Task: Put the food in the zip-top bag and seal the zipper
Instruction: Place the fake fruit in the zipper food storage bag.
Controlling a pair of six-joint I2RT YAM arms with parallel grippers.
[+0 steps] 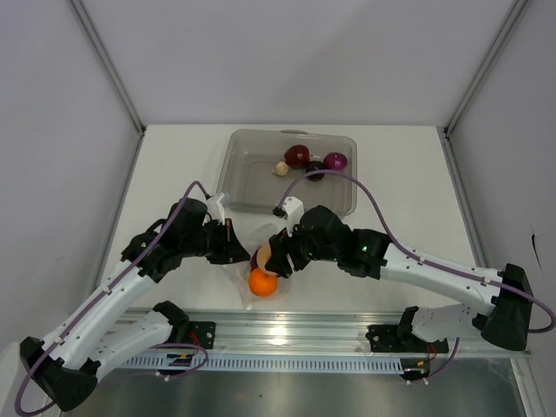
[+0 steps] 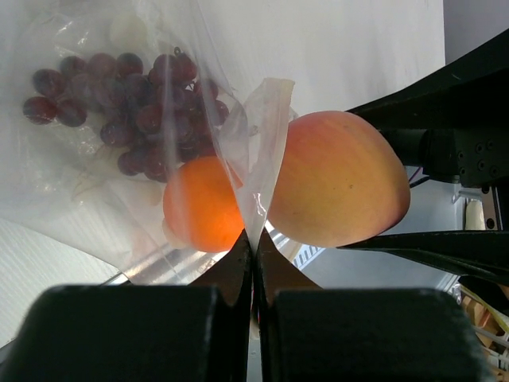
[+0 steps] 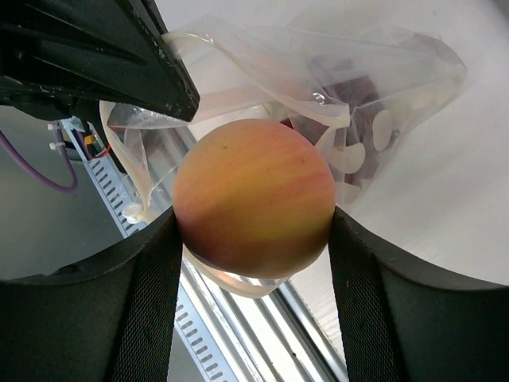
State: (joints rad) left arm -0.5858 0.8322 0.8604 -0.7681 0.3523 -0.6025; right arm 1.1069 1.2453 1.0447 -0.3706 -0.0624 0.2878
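On the white table, the zip-top bag at 6 o'clock is holding the orange and grape bunch, the left gripper is pinching its mouth edge with jaws closed, the right gripper is clamping the peach at the opening, and four foods are waiting in the grey tray at 12 o'clock, sealing not yet done.

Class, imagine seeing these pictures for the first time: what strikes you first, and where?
The peach, clamped in the right gripper at the mouth of the zip-top bag, looms large in both wrist views. The left gripper pinches the bag's edge; an orange and a grape bunch show through its plastic.
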